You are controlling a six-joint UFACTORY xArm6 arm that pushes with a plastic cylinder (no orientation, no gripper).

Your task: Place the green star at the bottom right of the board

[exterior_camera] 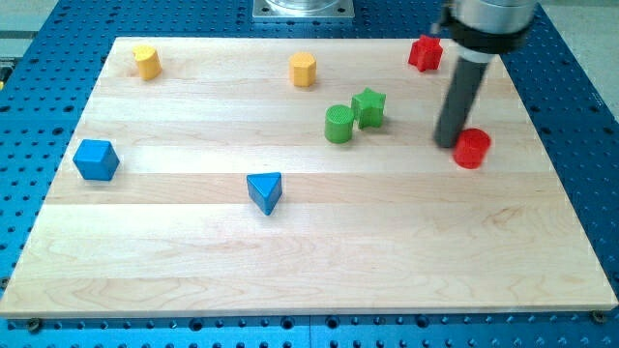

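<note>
The green star (369, 106) lies in the upper middle of the wooden board (309, 261), touching a green cylinder (338, 124) at its lower left. My tip (448, 143) rests on the board to the right of the star, about 80 pixels away, right beside the left edge of a red cylinder (472, 149). The dark rod rises from the tip toward the view's top right.
A red star (425, 52) sits near the top right. A yellow hexagonal block (304, 70) is at the top middle, a yellow block (146, 61) at the top left. A blue cube (96, 159) is at the left, a blue triangle (265, 191) at centre.
</note>
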